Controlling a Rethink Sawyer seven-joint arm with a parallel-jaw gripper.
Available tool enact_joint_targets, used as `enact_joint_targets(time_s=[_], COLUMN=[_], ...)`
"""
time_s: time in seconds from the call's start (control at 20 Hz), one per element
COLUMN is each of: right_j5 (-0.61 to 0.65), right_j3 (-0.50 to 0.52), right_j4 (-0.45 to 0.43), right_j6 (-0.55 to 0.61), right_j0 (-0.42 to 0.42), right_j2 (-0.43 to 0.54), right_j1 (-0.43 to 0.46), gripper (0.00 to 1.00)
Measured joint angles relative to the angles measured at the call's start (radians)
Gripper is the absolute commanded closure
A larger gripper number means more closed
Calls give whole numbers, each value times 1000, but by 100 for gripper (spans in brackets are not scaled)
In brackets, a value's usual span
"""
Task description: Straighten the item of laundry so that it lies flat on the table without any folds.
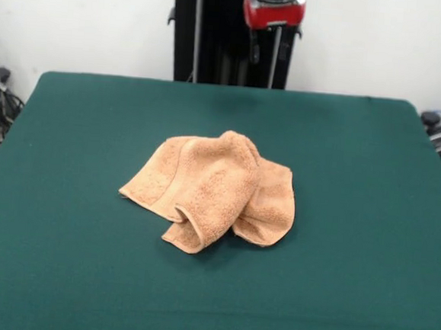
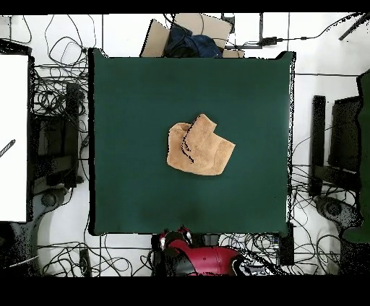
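The dark green table holds the crumpled towel near its centre. The gripper hangs drawn back over the robot-side edge, well apart; it is wide open.

Nubby cloth on matt felt

We see the towel as peach-orange terry cloth, looped and rough, with a denser woven band along its turned-up edge, soft and wholly matt. The counter wears a dark green felt-like covering, smooth and without shine. At the far side we note the arm's red housing, glossy like hard plastic, before a black pedestal of duller finish
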Motion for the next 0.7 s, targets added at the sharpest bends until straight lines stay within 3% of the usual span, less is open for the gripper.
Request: enact_joint_targets(time_s=[0.4,0.7], right_j5=[1,78], right_j3=[2,1], right_j4=[30,88], right_j6=[0,0], right_j0=[7,4], right_j2=[0,21], right_j1=[-26,-90], gripper=[0,0])
